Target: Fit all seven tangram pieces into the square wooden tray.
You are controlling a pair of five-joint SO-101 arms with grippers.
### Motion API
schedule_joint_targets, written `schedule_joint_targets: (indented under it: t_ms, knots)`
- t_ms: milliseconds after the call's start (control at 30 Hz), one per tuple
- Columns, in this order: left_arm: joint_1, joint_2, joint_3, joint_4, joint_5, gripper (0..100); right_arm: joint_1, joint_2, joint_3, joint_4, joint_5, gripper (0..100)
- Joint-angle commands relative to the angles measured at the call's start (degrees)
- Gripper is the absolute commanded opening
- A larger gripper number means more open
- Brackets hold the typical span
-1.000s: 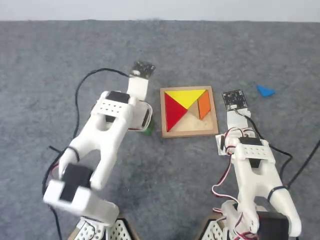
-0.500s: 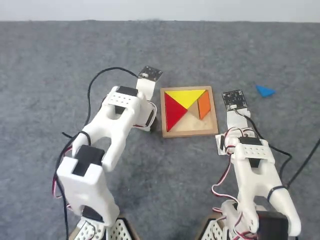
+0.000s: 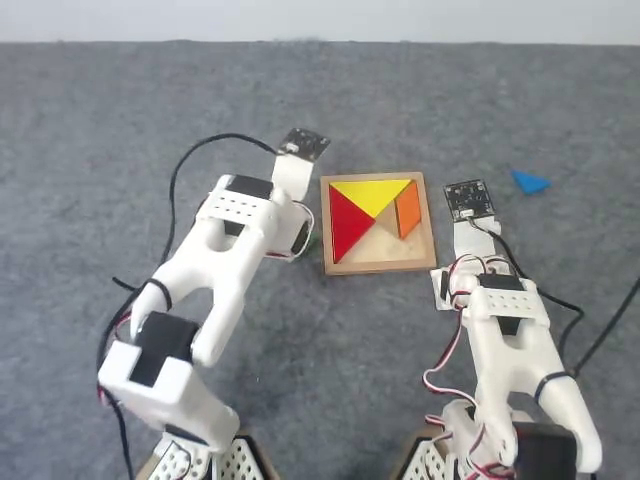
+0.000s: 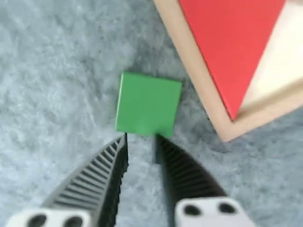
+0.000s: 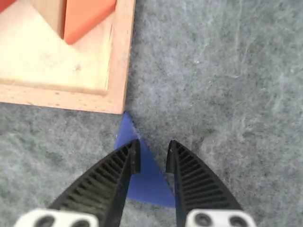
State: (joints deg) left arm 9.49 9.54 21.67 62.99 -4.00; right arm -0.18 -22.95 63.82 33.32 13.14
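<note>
Left tool (image 4: pixel 141 138), green square (image 4: pixel 148 104) edge-on, perhaps touching

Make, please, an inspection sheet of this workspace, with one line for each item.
Surface: grey carpet, flat.
Job's things: square wooden tray holds a yellow triangle, a red triangle and an orange piece. A green square lies on the carpet beside the tray. A blue triangle lies at a tray corner, and a second blue triangle farther off.
Clutter: nothing seen.
Grippers: left gripper open, tips at the green square's edge; right gripper open above the blue triangle.
Cables: black cable loops beside the left arm.
Surroundings: pale strip beyond the carpet.
</note>
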Motion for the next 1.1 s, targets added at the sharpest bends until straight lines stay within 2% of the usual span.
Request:
schedule_joint_targets:
  t_ms: [0,200,400,733,933,1067]
  knots:
    - [-0.3,-4.0,-2.2,0.1,-6.0,23,-0.7,-1.9,-0.1,-0.6,-0.1,11.5]
    - [-0.3,2.9,-7.2,0.1,-10.8,24,-0.7,-1.9,-0.1,-0.6,-0.1,11.5]
    - [-1.9,12.0,-12.6,0.1,-12.5,23,-0.7,-1.9,-0.1,-0.7,-0.1,11.5]
    - [-1.9,15.6,-14.9,4.3,-14.1,18,-0.7,-1.9,-0.1,-0.7,-0.1,11.5]
    - [-1.9,14.9,-13.2,4.7,-14.1,5,-0.7,-1.9,-0.1,-0.7,-0.1,11.5]
    - [-1.9,14.6,-13.1,6.9,-14.1,5,-0.7,-1.9,-0.1,-0.7,-0.1,11.5]
